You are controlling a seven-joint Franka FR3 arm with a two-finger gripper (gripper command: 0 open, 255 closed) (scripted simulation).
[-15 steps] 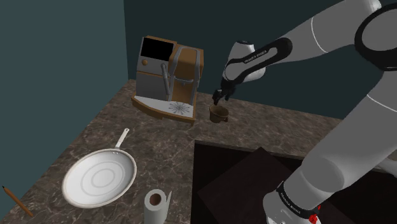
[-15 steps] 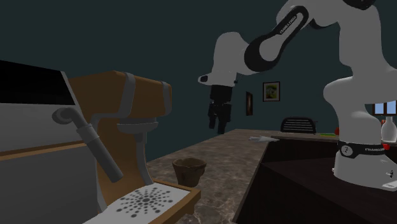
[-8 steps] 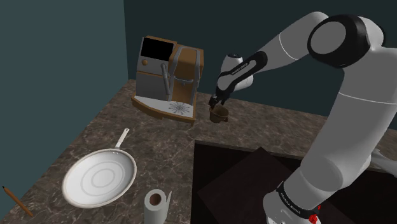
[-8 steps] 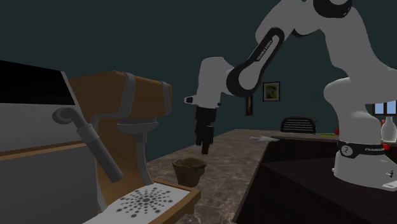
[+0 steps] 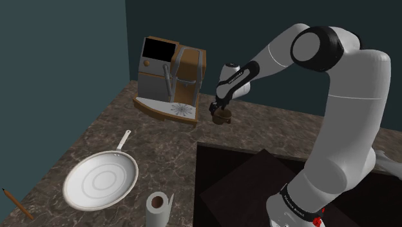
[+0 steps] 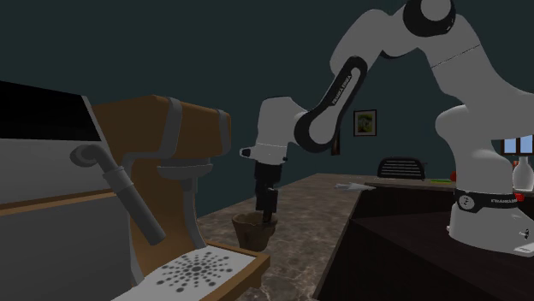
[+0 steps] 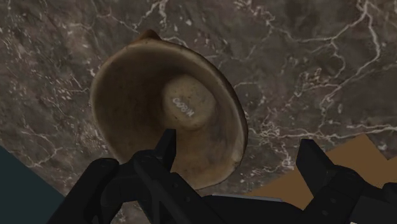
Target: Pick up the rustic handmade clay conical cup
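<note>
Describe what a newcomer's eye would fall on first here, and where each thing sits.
The black gripper of the white arm straddles the rim of a brown conical cup on the dark marbled counter, fingers open, one inside and one outside. Beside the cup stands a grey and brown coffee machine; a white frying pan lies at the shoulder view's lower left.

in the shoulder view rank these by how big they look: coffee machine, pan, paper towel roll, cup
1. coffee machine and pan: look about alike, so no ranking between them
2. paper towel roll
3. cup: smallest, though it stands farther from the camera
</note>
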